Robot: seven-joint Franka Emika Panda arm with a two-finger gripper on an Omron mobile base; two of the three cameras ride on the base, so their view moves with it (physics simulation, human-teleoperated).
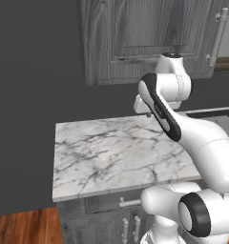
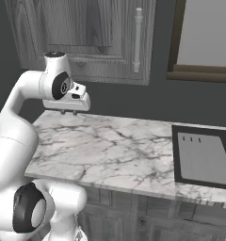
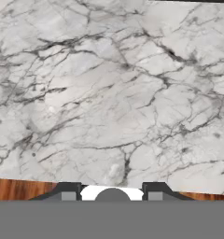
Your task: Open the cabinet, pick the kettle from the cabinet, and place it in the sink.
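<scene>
The tall dark grey wood-grain cabinet (image 1: 135,38) hangs above the counter with its door shut. Its long light-grey bar handle (image 2: 138,40) runs down the door's right side. The kettle is hidden. The sink (image 2: 199,157), a black basin with a light grey drainboard panel, is set into the counter at the right. My gripper (image 2: 68,112) points down high above the marble, below the cabinet's left part and well left of the handle. In the hand view the fingertips (image 3: 69,190) stand wide apart, so the gripper (image 3: 112,190) is open with nothing in it.
A white marble counter (image 1: 111,152) spreads under the hand. Lower grey drawers with thin silver handles (image 1: 128,202) sit beneath its front edge. A brown window frame (image 2: 199,73) is right of the cabinet. Wood floor (image 1: 21,226) shows at the lower left.
</scene>
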